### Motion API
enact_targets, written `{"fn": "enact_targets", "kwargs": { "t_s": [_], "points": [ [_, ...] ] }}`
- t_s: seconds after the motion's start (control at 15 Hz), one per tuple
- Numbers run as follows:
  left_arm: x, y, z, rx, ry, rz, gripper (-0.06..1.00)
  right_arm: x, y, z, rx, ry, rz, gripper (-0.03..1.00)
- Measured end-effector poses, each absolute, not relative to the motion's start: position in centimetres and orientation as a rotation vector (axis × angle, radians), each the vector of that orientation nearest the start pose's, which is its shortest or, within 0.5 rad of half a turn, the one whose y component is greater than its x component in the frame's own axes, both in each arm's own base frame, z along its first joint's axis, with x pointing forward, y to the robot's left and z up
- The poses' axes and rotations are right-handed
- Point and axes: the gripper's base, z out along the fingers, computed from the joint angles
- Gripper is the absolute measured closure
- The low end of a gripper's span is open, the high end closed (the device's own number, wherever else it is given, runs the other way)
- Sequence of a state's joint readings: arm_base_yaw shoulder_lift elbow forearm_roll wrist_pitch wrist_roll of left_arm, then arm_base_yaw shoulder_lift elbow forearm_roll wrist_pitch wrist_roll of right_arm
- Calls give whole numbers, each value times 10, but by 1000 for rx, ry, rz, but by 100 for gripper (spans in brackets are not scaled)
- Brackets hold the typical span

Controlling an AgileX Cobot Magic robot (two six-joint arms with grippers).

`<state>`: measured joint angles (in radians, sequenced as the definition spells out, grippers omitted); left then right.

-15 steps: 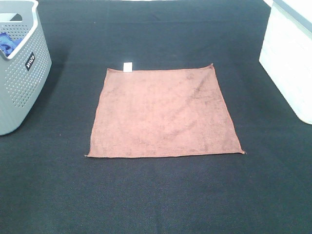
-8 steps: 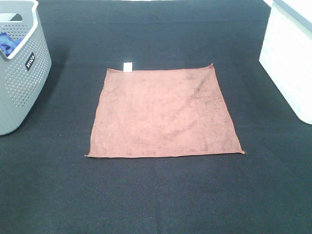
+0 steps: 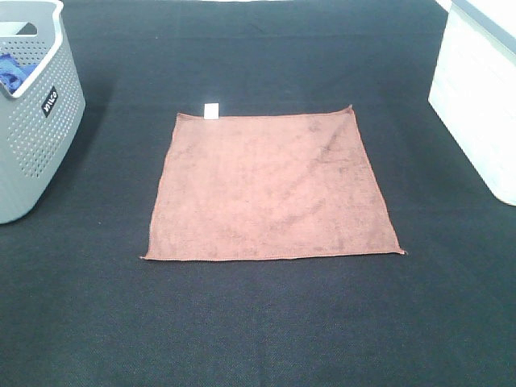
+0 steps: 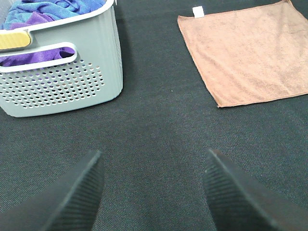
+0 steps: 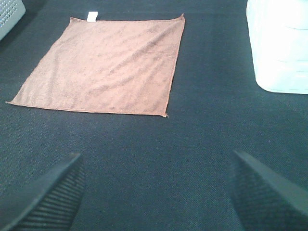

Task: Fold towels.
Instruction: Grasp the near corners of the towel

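A grey perforated basket stood at the left, holding blue and purple fabric, possibly more towels. A brown towel lay flat and unfolded mid-table. A white container stood at the right. The left gripper and right gripper hung empty, the left part open and the right open, apart from the towel.

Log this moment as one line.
towel: flat, unfolded | left gripper: part open, empty | right gripper: open, empty | fold: not started

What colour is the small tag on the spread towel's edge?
White tag, against the reddish-brown towel; it shows best in the left wrist view.
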<state>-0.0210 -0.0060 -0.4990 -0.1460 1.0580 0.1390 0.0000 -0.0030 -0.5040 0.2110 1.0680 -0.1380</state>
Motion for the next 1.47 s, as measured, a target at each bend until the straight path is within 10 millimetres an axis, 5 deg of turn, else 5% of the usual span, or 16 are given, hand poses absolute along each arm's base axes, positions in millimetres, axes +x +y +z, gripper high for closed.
{"fn": "enact_targets", "kwargs": {
  "t_s": [1.47],
  "points": [
    [-6,-11,278,169,2022,-100,35,-7,17,279,-151,2025,166,20]
  ]
}}
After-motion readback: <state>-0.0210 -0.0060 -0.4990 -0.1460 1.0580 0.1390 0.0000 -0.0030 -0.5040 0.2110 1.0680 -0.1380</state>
